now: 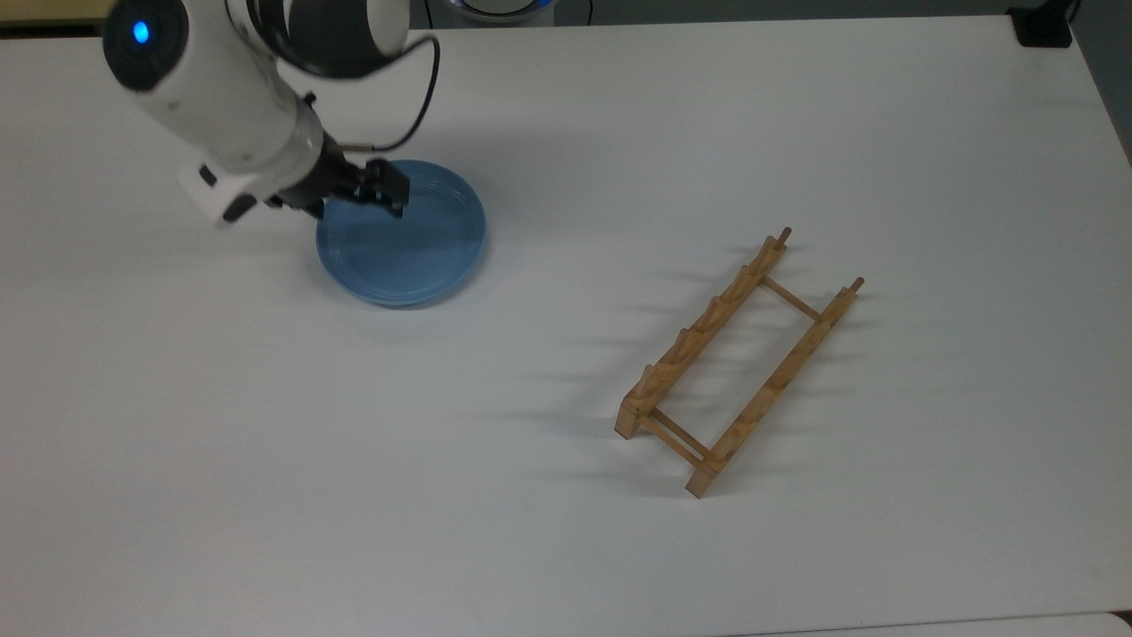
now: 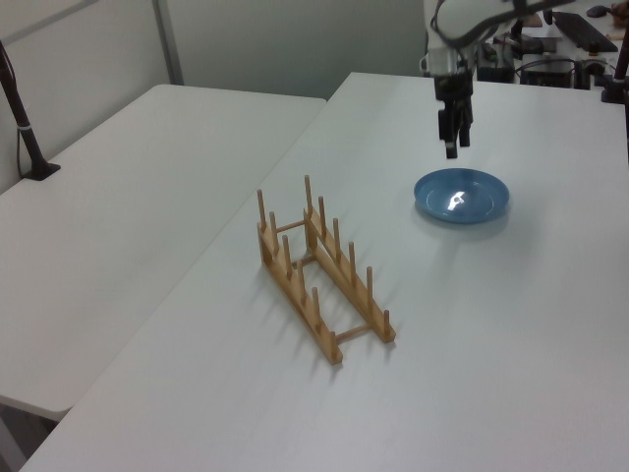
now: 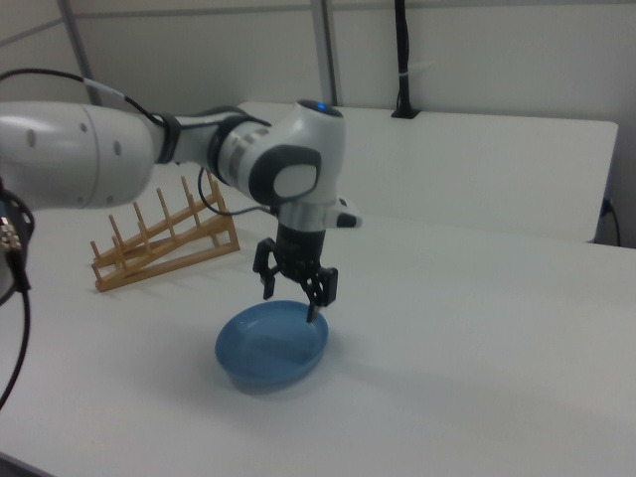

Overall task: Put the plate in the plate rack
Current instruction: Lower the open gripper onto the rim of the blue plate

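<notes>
— Where's the gripper (image 3: pixel 295 290) right now?

— I've got it hanging just above the plate (image 1: pixel 416 243), over the rim nearest the arm. Fingers are spread apart, nothing between them, so one can drop inside the rim and one outside.

— And the plate itself?

— Directly under the hand, flat on the white table (image 1: pixel 566 531), face up. That's why I'm going for the edge; I reckon a flat plate gives me no other pinch.

— The plate rack (image 1: pixel 738 358)?

— Well apart from the hand, off toward the top view's right, pegs upright, slots free.
</notes>
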Available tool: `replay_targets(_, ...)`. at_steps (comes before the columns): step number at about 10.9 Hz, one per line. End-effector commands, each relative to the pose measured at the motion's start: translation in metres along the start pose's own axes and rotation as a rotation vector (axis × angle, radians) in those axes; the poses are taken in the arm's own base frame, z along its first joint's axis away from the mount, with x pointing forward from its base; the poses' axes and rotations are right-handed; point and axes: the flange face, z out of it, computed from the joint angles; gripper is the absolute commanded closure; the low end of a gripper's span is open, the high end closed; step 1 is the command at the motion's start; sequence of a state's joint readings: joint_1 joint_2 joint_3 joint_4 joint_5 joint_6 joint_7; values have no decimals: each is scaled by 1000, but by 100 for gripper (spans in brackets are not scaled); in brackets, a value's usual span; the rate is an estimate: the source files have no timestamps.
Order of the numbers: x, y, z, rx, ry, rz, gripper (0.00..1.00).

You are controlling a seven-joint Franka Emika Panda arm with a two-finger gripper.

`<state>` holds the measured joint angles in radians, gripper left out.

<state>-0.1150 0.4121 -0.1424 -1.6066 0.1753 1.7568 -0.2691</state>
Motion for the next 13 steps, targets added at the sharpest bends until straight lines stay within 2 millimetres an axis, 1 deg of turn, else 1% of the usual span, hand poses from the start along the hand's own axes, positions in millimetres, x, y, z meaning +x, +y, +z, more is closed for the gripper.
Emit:
replay_targets(1,8,23,14,1,48,0,5)
replay_targets(2,12,31,22,-1,54,-14,5)
replay_targets(4,11,42,23,-6,57,-62,5)
replay_targets(5,11,48,28,-9,48,-89,10)
replay_targets(7,10,46,33,-15,34,-135,24)
replay_targets(8,10,46,35,-15,29,-153,34)
replay_targets(9,10,45,37,-16,25,-161,40)
replay_targets(10,10,46,39,-16,22,-162,40)
replay_targets(11,10,46,44,-15,12,-169,43)
replay_targets(13,9,46,45,-24,6,-191,43)
